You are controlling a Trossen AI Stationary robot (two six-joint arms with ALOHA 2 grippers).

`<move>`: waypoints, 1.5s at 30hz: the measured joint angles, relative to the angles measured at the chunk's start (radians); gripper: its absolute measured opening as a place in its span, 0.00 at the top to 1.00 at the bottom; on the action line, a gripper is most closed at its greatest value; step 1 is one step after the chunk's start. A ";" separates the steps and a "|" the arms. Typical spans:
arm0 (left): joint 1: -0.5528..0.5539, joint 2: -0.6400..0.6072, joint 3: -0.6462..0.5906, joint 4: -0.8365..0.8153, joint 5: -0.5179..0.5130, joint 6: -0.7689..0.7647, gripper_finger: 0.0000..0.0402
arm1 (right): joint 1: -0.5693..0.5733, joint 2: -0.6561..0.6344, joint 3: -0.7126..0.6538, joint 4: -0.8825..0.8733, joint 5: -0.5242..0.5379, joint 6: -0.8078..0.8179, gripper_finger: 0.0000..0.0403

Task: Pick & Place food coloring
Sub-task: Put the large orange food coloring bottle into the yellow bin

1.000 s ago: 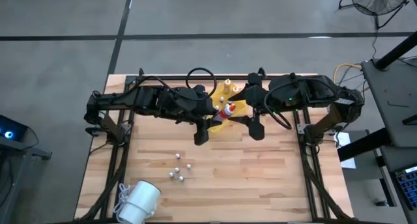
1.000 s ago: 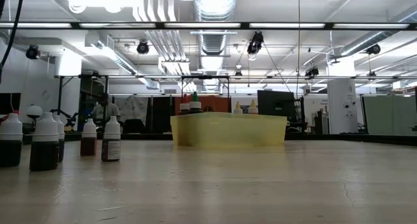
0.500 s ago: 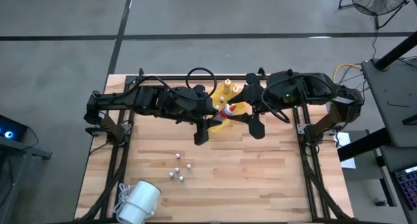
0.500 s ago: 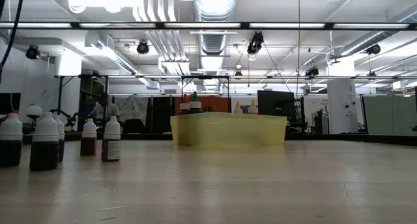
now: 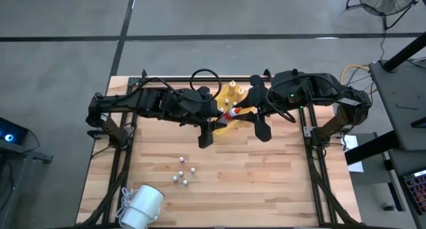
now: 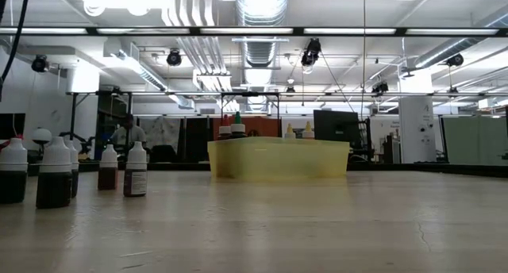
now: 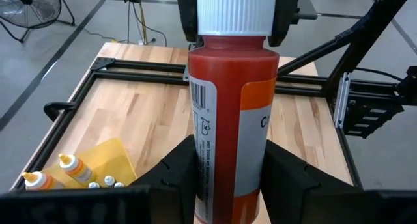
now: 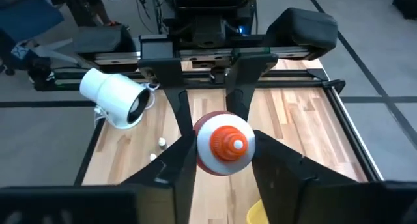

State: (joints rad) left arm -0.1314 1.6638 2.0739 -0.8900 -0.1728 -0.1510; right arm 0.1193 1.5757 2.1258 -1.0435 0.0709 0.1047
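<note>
Red food coloring bottle clamped at body between left tool fingers, white cap end toward right tool. Right tool fingers flank cap end; contact unclear, cannot tell if gripping. Judgement: light, rigid plastic, slick label; grip mid-body, not cap. Yellow tray far below both tools, other bottles inside.

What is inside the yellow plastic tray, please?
Small dropper bottles stand inside the yellow plastic tray; from table height only pointed caps show. Its wall covers their bodies.
</note>
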 joint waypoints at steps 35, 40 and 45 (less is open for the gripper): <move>0.005 -0.053 -0.001 -0.143 -0.125 -0.069 0.29 | -0.002 0.000 0.000 -0.078 0.008 -0.003 0.73; 0.006 -0.085 -0.001 -0.185 -0.192 -0.072 0.29 | -0.026 0.000 -0.006 -0.083 0.010 0.000 0.73; 0.008 -0.113 -0.001 -0.240 -0.230 -0.087 0.29 | -0.073 0.000 -0.051 -0.082 0.010 0.019 0.73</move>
State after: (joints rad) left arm -0.1237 1.5510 2.0731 -1.1304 -0.4030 -0.2379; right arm 0.0464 1.5757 2.0752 -1.1252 0.0811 0.1242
